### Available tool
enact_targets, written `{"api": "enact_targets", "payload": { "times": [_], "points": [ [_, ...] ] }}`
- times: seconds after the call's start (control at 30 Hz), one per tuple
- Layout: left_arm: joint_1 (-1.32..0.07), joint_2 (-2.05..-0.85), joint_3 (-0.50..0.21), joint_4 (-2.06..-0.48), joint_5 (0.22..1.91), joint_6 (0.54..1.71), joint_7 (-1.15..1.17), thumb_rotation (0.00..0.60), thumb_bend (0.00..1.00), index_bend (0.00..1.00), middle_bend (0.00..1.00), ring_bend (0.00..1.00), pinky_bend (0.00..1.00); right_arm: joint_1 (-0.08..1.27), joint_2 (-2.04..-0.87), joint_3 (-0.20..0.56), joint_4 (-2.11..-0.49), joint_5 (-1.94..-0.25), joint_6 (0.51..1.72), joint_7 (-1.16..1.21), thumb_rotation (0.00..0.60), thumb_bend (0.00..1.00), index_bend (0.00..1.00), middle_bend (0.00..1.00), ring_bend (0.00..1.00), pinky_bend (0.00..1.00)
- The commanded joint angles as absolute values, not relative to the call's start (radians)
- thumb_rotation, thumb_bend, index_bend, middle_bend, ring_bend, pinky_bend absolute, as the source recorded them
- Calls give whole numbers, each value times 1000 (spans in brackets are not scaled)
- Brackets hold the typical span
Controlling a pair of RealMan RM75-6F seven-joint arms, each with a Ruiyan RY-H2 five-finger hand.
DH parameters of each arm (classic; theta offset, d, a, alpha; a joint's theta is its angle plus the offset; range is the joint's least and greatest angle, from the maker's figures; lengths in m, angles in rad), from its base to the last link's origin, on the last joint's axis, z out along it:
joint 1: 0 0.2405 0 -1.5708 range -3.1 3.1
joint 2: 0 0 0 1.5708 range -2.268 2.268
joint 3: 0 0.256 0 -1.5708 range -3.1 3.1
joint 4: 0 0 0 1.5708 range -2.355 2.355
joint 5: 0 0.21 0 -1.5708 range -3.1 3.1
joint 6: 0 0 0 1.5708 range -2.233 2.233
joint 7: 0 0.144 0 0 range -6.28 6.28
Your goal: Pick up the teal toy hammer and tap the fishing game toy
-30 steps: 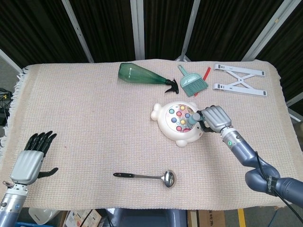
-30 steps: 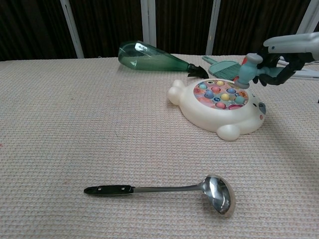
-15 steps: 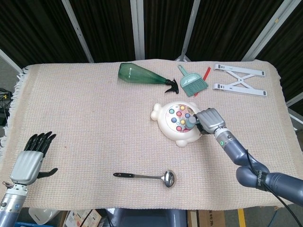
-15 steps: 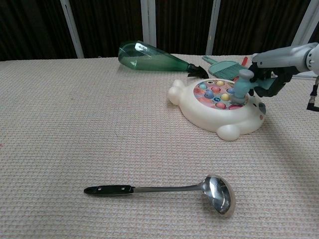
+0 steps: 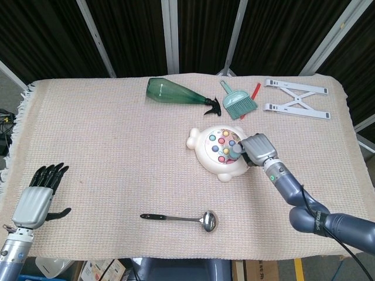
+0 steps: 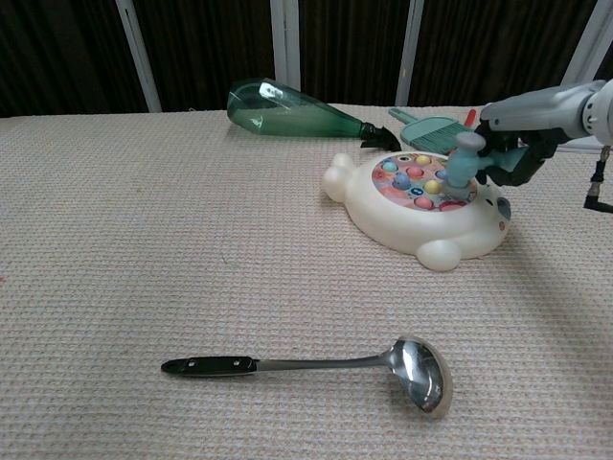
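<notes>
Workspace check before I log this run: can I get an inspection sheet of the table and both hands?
Surface: beige woven cloth covers the table.
Job's things: teal toy hammer held over the fishing game toy, head at its coloured top.
Clutter: green spray bottle lying down, teal dustpan, white folding stand, ladle.
Hands: right hand grips the hammer; left hand empty, fingers apart, at the table's near left edge.
Cables: black cable along the right arm.
Surroundings: dark curtains behind.
</notes>
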State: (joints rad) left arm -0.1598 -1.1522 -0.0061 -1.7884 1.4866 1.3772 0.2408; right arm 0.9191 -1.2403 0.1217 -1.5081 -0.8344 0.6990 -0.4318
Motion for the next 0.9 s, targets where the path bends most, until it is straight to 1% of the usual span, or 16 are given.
{"api": "enact_targets", "payload": {
  "times": [0.03,0.17,0.37,0.7,0.9],
  "points": [
    [-160,-1153,-6,-1786,1488,1378,237,600,106,0,0,0,0,930,-1226,127,-1526,-828,712,-444,600,976,1000,836,699,346],
    [-161,-1154,-5,-1780,1488,1375,232,600,106,0,0,0,0,958,-1226,132,-1534,-799,712,-471,600,976,1000,836,699,346],
    [-166,-1156,-7,-1774,1479,1365,227,600,106,0,0,0,0,1010,-1265,121,-1499,-729,702,-524,600,976,1000,836,699,346],
    [-174,-1159,-9,-1763,1463,1347,222,600,106,0,0,0,0,1062,-1326,72,-1435,-636,697,-593,600,976,1000,837,700,346],
    [-176,-1161,-10,-1758,1459,1345,217,600,106,0,0,0,0,1073,-1330,55,-1435,-607,705,-606,600,976,1000,839,701,346]
  ]
}}
